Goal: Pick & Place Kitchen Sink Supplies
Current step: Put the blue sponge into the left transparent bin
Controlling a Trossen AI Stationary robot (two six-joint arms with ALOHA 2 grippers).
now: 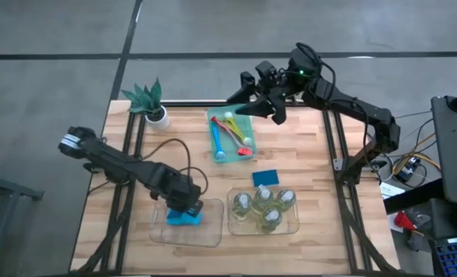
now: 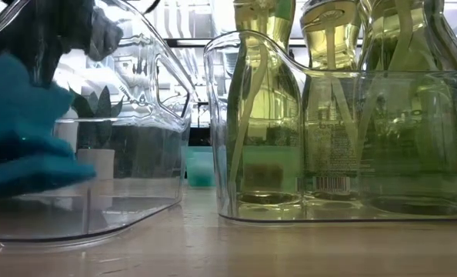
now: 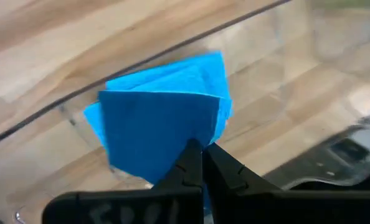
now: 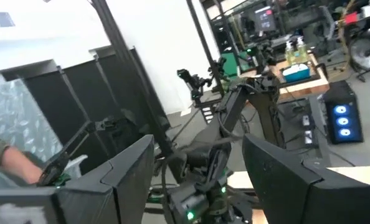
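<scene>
The left tool [image 1: 187,209] is low over the left clear bin [image 1: 161,233], at the front of the table [image 1: 313,161]. In the left wrist view its two fingers [image 3: 188,168] are pressed together, and between them they pinch the edge of a blue sponge [image 3: 163,124]. A second blue sponge [image 3: 200,68] lies under the first one, inside the bin. From the low view the blue sponges [image 2: 17,131] show through the clear wall of this bin.

The right tool [image 1: 268,108] is raised at the far edge of the table, just behind the green tray [image 1: 245,121]. Its fingers [image 4: 123,174] stand well apart and hold nothing; they point to the room, not to the table.

The brushes [image 1: 232,135] lie in the green tray. A third blue sponge [image 1: 265,178] lies flat on the table, just behind the right clear bin [image 1: 291,228]. The four bottles [image 1: 265,206] stand upright together in that bin.
</scene>
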